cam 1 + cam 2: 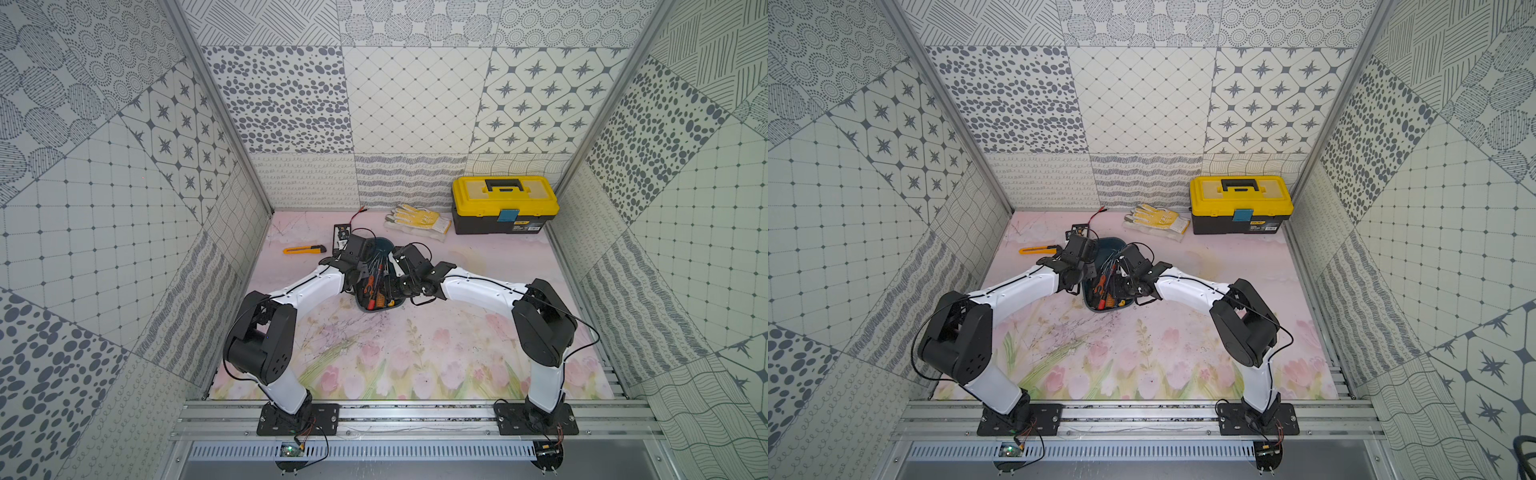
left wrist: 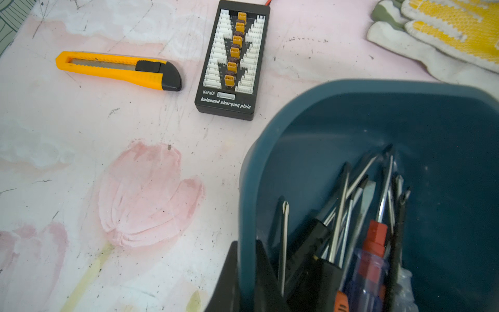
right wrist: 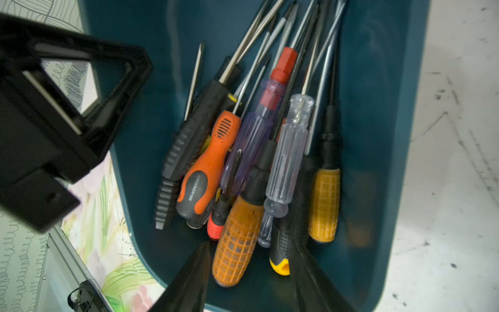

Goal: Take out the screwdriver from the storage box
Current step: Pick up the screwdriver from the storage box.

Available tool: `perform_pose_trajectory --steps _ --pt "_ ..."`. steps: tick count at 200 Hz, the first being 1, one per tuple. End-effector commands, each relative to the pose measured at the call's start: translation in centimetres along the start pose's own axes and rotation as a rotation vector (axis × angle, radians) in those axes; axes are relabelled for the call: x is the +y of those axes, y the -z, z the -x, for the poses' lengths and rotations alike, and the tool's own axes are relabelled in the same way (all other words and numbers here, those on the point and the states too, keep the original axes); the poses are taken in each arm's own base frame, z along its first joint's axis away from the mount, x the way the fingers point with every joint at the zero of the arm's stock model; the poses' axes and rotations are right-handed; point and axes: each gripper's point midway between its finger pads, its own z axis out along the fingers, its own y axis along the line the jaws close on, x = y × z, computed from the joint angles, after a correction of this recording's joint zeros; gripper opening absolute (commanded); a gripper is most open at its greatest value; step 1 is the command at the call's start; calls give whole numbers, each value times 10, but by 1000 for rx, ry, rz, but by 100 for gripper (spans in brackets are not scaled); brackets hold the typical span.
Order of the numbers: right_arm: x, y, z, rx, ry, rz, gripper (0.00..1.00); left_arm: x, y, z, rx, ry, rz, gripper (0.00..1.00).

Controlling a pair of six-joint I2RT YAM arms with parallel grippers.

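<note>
Screwdrivers (image 3: 237, 237) lie heaped in the smooth teal plastic storage box (image 3: 391, 135), lattice-grip and clear handles bunched, steel shafts fanned. My right pincer (image 3: 249, 240) hangs half-spread over them, gripping nothing. My left pincer (image 2: 247, 243) pinches the box's rounded wall on the floral tabletop (image 2: 81, 162).

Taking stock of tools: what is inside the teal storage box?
In the storage box lies a heap of screwdrivers with orange, yellow, clear, purple and black handles. The floor beneath the heap is covered.
</note>
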Motion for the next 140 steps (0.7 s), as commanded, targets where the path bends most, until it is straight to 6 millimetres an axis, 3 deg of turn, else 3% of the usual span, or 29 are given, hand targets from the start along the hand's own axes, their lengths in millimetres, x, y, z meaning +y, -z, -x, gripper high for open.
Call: perform_pose_trajectory --steps 1,96,140 --pt "11 -13 -3 24 -2 51 52 2 0 20 -85 39 19 0" --pt "6 -42 -31 126 -11 15 48 -1 0 17 -73 53 3 0" --pt "1 -43 -35 142 -6 -10 38 1 1 18 -81 47 10 0"
